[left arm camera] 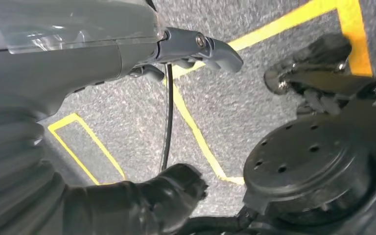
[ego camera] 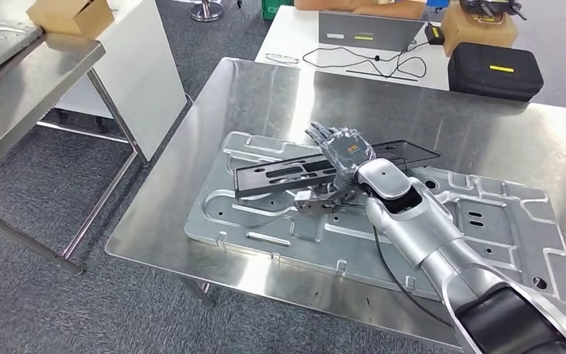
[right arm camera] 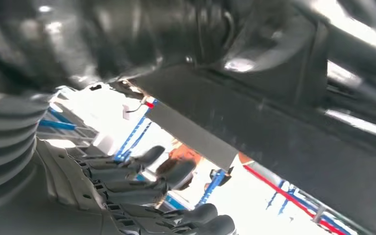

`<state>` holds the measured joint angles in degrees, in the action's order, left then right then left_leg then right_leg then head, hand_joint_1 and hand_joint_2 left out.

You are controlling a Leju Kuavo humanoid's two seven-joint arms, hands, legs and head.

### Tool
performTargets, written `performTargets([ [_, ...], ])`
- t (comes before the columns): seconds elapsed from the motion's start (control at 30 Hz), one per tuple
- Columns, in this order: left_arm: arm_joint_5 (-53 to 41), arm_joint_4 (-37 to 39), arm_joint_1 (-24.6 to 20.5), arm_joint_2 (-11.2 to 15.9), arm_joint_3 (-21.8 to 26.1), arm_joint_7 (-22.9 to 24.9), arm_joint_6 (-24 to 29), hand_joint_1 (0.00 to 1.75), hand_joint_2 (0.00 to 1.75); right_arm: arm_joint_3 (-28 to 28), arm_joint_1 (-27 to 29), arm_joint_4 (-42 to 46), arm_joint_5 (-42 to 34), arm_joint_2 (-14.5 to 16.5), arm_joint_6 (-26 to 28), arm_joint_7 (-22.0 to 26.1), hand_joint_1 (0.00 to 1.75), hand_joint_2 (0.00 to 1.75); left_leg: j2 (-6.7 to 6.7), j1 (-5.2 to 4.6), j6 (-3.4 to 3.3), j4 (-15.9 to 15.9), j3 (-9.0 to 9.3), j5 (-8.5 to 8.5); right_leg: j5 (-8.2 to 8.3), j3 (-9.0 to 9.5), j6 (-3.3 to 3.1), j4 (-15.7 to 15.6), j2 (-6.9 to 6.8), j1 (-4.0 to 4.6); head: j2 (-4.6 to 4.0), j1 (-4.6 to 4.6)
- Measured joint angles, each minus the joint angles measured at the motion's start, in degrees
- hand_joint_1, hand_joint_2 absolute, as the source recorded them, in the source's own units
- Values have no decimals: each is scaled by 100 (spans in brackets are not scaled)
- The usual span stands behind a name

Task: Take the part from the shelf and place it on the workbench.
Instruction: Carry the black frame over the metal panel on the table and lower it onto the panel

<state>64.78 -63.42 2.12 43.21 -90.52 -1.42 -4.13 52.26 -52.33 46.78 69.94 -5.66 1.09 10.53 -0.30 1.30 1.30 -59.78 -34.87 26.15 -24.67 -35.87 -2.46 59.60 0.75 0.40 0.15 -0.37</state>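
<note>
A brown cardboard box (ego camera: 71, 16) stands on the shelf (ego camera: 29, 88) at the far left, its flap open; what is inside I cannot see. A second cardboard box (ego camera: 479, 28) sits on the white table (ego camera: 295, 37) behind, with a dark object on top, beside a black case (ego camera: 495, 70).

The part (ego camera: 317, 171) is a long, flat black plate with slots cut in it. It lies across a large silver stamped panel (ego camera: 486, 221) on the shiny steel bench (ego camera: 265, 96).

The right robot hand (ego camera: 345, 151) rests over the middle of the part, fingers pointing across it; whether it clamps the part I cannot tell. The left robot hand (left arm camera: 196, 46) hangs over the grey floor with yellow lines, its fingers apart and holding nothing.
</note>
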Motion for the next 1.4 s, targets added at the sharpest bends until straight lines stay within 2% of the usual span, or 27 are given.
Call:
performTargets([
  [0.03,-1,-5,-4,3,1,-1,0,0,0,0,4,-2,0,0,-3,1,0,0,-1,-9,-31,63,4,9,-13,-19,16,17,1,9,0,-1],
  [0.1,-5,-19,2,8,1,0,-4,0,0,0,14,-2,-1,0,-10,9,0,0,-4,-13,-65,93,13,-47,-21,-42,-5,33,4,29,0,1],
  [0.17,-9,-26,12,9,-3,2,-8,0,0,-1,15,-1,-2,0,-13,16,0,0,-12,-16,-58,100,17,-62,-18,-28,-41,23,1,37,0,2],
  [0.37,-11,-29,-1,9,-3,2,-9,0,0,-2,2,41,-12,4,-8,31,0,0,-21,-29,-101,100,20,-46,-13,5,-29,-33,-9,33,0,2],
  [0.4,-13,-29,-3,9,-3,2,-7,0,0,-2,4,82,-21,5,-6,39,0,0,-21,-34,-109,96,18,-43,-8,8,-16,-40,-9,29,0,2],
  [0.53,-14,-32,-2,11,-4,2,9,0,0,-1,59,443,-58,4,-2,60,0,0,-14,-78,-202,64,13,-44,24,21,177,-79,2,-31,0,-1],
  [0.57,-14,-38,-3,11,-4,2,15,0,0,-1,87,574,-72,2,-2,68,0,0,-3,-55,-224,90,26,-70,20,17,201,-70,9,-23,0,0],
  [0.63,-13,-59,-8,10,-3,1,32,0,0,1,142,872,-108,-18,1,83,0,0,29,-13,-273,163,49,-132,-142,-35,233,88,6,-13,0,2],
  [0.67,-11,-69,-9,9,-2,1,39,0,0,3,172,1034,-125,-33,2,87,0,0,48,7,-294,196,54,-158,-328,-119,247,323,0,-16,0,3],
  [0.73,-6,-81,-8,9,-2,-1,56,0,0,10,260,1375,-149,-62,2,85,0,0,68,8,-305,195,32,-178,-774,-377,278,1067,-15,-57,0,3],
  [0.77,-2,-90,-7,8,-3,-2,71,0,0,16,323,1554,-156,-79,1,73,0,0,74,12,-298,182,14,-183,-918,-484,296,1400,-22,-82,0,3],
  [0.8,3,-103,-7,8,-3,-4,92,0,0,21,387,1725,-164,-97,1,53,0,0,76,21,-288,166,-6,-189,-954,-511,314,1565,-29,-107,0,2],
  [0.83,9,-119,-6,7,-3,-8,118,0,0,23,442,1886,-179,-114,0,26,0,0,78,34,-275,147,-26,-195,-881,-435,332,1504,-37,-133,0,3],
  [0.87,18,-141,-3,6,-4,-11,153,0,0,19,485,2054,-204,-128,3,-15,0,0,77,49,-255,127,-47,-199,-723,-249,349,1219,-47,-159,0,3],
  [0.93,39,-197,9,9,-5,-15,238,0,0,-23,548,2364,-255,-140,22,-107,0,0,69,66,-186,89,-86,-213,-466,201,369,435,-52,-184,0,3],
  [0.97,48,-238,18,14,-6,-12,290,0,0,-63,586,2519,-267,-144,44,-157,0,0,64,65,-137,80,-99,-229,-397,339,356,174,-45,-178,0,2],
  [1.0,53,-280,26,19,-7,-8,338,0,0,-108,625,2644,-267,-148,68,-198,0,0,57,59,-89,78,-111,-251,-384,389,334,53,-34,-162,0,0],
  [1.07,58,-361,40,25,-8,3,410,0,0,-187,698,2847,-257,-151,104,-251,0,0,51,58,4,105,-126,-310,-336,344,251,45,-20,-140,0,-3],
  [1.1,60,-393,46,25,-8,5,430,0,0,-214,721,2919,-253,-151,109,-262,0,0,50,67,40,95,-145,-291,-304,316,200,31,-26,-144,0,-4],
  [1.13,61,-421,52,25,-9,9,439,0,0,-234,738,2983,-249,-151,110,-266,0,0,51,76,65,18,-190,-186,-260,278,138,19,-31,-149,0,-4],
  [1.17,61,-445,57,25,-9,11,445,0,0,-252,753,3036,-248,-151,110,-267,0,0,52,83,76,-174,-270,12,-210,233,78,4,-38,-152,0,-5],
  [1.23,70,-484,59,27,-10,16,464,0,0,-288,790,3122,-242,-151,110,-267,0,0,53,82,79,-860,-501,549,-117,117,2,3,-47,-119,0,-5],
  [1.27,86,-502,59,31,-10,17,485,0,0,-308,819,3150,-232,-151,110,-267,0,0,52,76,76,-1230,-595,740,-70,50,-15,9,-48,-94,0,-5],
  [1.3,114,-526,61,37,-10,14,516,0,0,-331,848,3170,-210,-152,110,-270,0,0,52,67,69,-1478,-625,817,-24,-17,-25,18,-49,-70,0,-4],
  [1.33,169,-562,67,50,-10,2,573,0,0,-363,876,3190,-167,-154,110,-287,0,0,52,57,51,-1535,-556,770,20,-89,-30,31,-48,-47,0,-5],
  [1.37,250,-616,77,75,-11,-20,657,0,0,-411,900,3213,-112,-156,111,-322,0,0,52,43,22,-1376,-378,639,62,-158,-29,47,-46,-27,0,-5],
  [1.4,352,-693,92,112,-11,-52,766,0,0,-482,918,3240,-56,-159,111,-369,0,0,51,26,-17,-1041,-109,496,100,-216,-25,66,-45,-14,0,-5],
])
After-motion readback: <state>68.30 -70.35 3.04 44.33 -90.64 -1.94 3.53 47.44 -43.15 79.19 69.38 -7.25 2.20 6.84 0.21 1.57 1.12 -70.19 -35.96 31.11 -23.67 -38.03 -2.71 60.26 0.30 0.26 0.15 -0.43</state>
